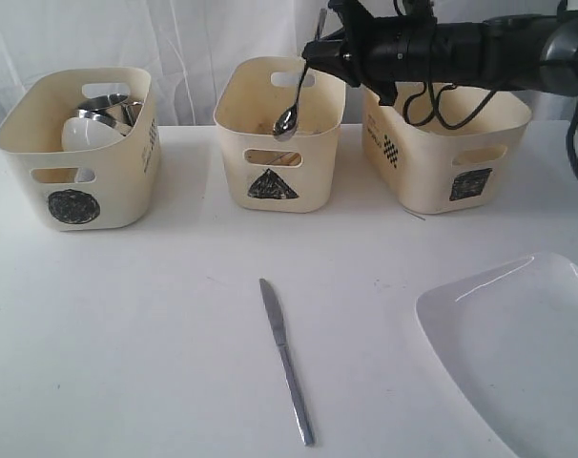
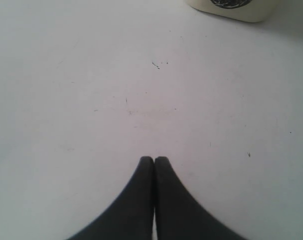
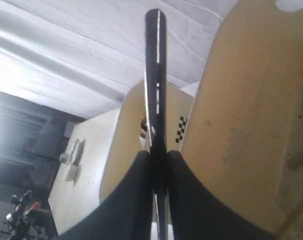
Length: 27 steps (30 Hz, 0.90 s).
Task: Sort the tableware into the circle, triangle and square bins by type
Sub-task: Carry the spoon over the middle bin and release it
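Note:
My right gripper (image 1: 317, 53) reaches in from the right and is shut on the handle of a steel spoon (image 1: 288, 119), which hangs bowl-end down over the triangle bin (image 1: 279, 143). In the right wrist view the fingers (image 3: 136, 170) clamp the spoon handle (image 3: 156, 75) beside the bin's wall (image 3: 241, 125). A steel knife (image 1: 286, 358) lies on the table in front. The large white plate (image 1: 513, 353) sits at the front right. Steel mugs (image 1: 113, 107) and a white bowl (image 1: 87, 134) lie in the circle bin (image 1: 79, 153). My left gripper (image 2: 154, 159) is shut and holds nothing, low over bare table.
The square bin (image 1: 451, 153) stands at the back right, partly behind my right arm. A corner of the circle bin (image 2: 234, 7) shows in the left wrist view. White curtains hang behind the table (image 1: 127, 315).

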### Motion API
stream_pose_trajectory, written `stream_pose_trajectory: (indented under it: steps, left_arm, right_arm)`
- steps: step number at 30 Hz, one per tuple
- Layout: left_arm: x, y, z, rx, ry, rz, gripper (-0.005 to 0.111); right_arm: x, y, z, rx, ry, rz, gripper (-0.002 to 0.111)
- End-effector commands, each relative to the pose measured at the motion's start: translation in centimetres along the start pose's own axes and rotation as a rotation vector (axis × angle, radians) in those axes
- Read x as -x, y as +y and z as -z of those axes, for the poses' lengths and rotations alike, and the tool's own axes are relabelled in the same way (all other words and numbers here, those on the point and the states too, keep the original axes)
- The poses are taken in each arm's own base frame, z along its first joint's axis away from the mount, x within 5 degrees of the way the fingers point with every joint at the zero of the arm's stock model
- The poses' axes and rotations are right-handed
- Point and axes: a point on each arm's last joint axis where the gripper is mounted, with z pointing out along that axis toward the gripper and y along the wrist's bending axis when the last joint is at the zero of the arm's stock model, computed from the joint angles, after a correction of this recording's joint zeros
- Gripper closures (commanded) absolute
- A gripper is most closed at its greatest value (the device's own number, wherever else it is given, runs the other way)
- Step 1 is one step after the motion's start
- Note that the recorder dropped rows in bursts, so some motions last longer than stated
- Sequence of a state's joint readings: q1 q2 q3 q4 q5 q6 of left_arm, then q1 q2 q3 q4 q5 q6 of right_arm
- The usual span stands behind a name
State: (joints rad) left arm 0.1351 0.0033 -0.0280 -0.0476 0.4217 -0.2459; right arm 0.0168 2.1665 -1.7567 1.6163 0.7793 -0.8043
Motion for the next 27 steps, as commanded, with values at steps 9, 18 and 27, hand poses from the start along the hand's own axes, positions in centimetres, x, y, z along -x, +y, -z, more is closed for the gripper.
stream_pose_trajectory:
  steps: [9, 18, 27]
  left_arm:
    - [-0.8, 0.1, -0.1, 0.002, 0.063, 0.011, 0.106]
    - [-0.8, 0.1, -0.1, 0.002, 0.063, 0.011, 0.106]
    - [-0.8, 0.1, -0.1, 0.002, 0.063, 0.011, 0.106]
  right_arm:
    - [2.1, -2.9, -1.8, -0.046, -0.158, 0.058, 0.108]
    - [2.3, -5.1, -3.3, -0.112, -0.186, 0.205, 0.108]
    - [2.1, -4.7, -3.4, -0.073, -0.159, 0.26, 0.079]
